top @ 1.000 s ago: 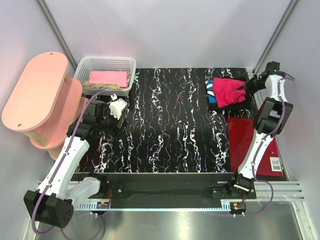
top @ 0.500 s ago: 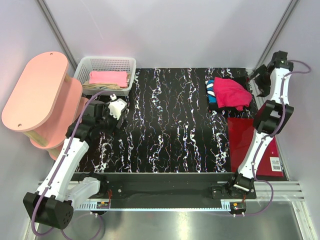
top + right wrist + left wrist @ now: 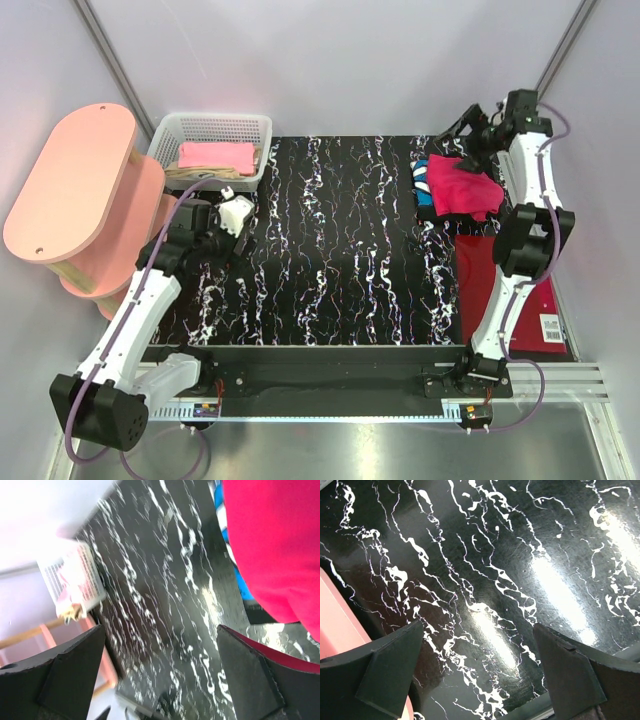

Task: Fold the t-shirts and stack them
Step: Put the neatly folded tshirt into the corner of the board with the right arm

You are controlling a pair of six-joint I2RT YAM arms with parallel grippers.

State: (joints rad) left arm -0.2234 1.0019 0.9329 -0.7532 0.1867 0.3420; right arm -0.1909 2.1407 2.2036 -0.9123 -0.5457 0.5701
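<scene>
Presently the right gripper [image 3: 161, 630] hangs over the far right corner of the worktop [image 3: 330, 250], by the far edge of the crimson-red t-shirt [image 3: 462, 187]. Its fingers are spread wide, and only the marbled surface shows between them. The red cloth lies off to the side of one finger.

The crimson-red t-shirt lies crumpled near the far right corner, on top of the black t-shirt [image 3: 432, 211]. The black one's blue-white patch [image 3: 421, 183] peeks out along the red cloth's left side. Just nearer along the right edge lies a flat dark-red rectangle [image 3: 482, 270], with a barcode label [image 3: 550, 326] at its near right end.

The left gripper [image 3: 477, 627] hovers near the left edge of the worktop. Its fingers are also parted, with bare black surface between them.

At the far left corner stands a white basket [image 3: 165, 131]. It holds a folded pink t-shirt [image 3: 215, 155] resting on a beige t-shirt [image 3: 195, 175]. A pink shelf [image 3: 70, 185] stands beyond the left edge.
</scene>
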